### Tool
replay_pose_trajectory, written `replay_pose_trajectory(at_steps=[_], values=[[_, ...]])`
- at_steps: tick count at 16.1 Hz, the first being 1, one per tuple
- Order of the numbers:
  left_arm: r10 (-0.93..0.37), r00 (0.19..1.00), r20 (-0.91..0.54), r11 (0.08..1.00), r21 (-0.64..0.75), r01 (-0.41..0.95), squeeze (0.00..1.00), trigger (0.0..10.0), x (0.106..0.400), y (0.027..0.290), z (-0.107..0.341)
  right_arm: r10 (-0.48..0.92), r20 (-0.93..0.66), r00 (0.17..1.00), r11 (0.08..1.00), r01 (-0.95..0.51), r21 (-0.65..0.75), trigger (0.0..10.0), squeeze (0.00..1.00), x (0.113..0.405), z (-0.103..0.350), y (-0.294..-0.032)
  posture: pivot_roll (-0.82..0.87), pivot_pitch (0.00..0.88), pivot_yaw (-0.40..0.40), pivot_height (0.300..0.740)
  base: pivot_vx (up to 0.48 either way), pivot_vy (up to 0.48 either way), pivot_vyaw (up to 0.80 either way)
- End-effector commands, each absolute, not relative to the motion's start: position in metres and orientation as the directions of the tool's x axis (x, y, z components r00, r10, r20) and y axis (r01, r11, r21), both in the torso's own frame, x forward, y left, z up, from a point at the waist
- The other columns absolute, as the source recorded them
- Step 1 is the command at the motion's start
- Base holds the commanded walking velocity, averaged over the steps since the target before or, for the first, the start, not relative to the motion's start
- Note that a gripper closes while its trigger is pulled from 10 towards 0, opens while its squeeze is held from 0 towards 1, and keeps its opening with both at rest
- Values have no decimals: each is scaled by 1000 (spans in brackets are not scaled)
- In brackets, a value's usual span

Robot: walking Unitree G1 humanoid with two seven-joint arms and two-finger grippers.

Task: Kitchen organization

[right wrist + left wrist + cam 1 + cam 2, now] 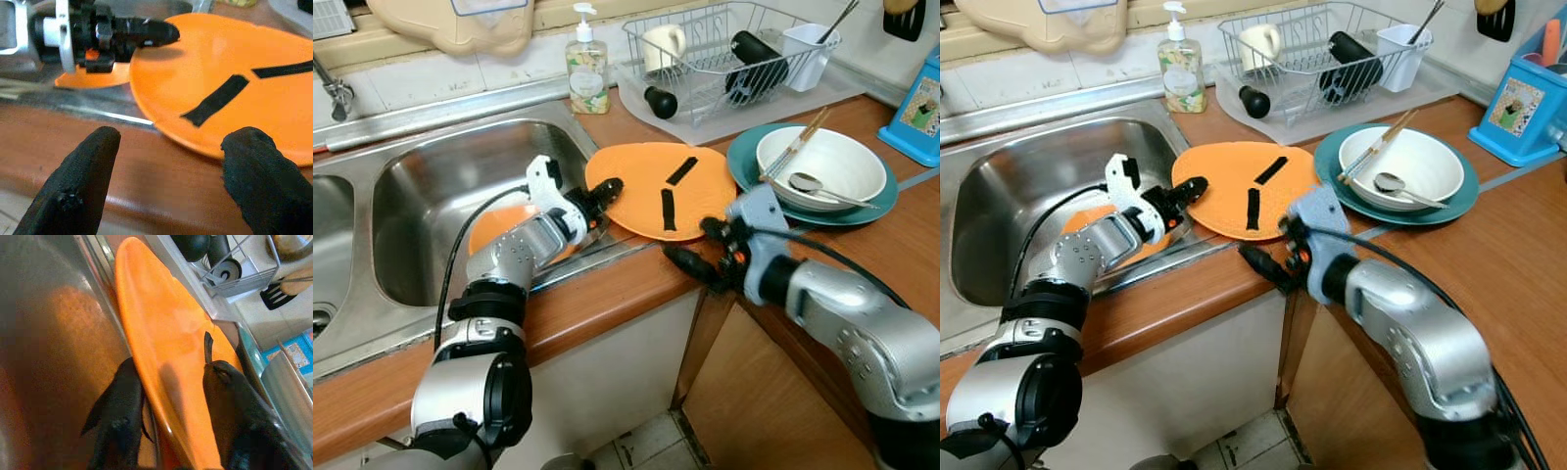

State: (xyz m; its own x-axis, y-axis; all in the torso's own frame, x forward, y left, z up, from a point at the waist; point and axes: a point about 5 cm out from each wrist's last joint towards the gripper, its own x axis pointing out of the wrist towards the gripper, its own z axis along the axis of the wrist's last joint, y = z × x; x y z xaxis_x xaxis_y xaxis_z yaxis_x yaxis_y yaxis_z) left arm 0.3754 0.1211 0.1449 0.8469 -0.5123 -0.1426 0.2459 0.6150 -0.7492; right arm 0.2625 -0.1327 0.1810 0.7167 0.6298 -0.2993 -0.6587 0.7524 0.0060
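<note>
Fingers (122, 416) of the left gripper (597, 196) stand open around the rim of the orange plate (651, 186), one above, one below; the plate, marked with two black tape strips (669, 209), lies on the wooden counter (626, 284) with its edge over the sink (440, 196); the right gripper (697, 250), fingers spread and empty, hovers at the plate's near edge. No writing is legible on the soap bottle (586, 64); the white bowl (822, 162), on a teal plate (744, 162), holds a spoon (818, 186) and chopsticks (798, 142); the dish rack (724, 54) holds a mug (664, 44) and a white cup (803, 54).
</note>
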Motion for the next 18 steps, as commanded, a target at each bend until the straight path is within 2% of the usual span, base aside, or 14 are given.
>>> replay_pose_trajectory(at_steps=[1,13,18], values=[[-506,856,-106,603,-753,263,0,0,380,122,155,655,-281,701,730,-684,-3,10000,0,259,185,-131,-180,0,101,740,0,0,0],[-428,896,-113,577,-798,175,0,0,384,140,155,653,-312,690,719,-694,-31,10000,0,247,181,-145,-182,0,114,740,0,0,0],[-428,892,-148,599,-785,158,0,0,383,148,153,649,-325,688,717,-696,-39,10000,0,248,179,-145,-170,0,105,740,0,0,0]])
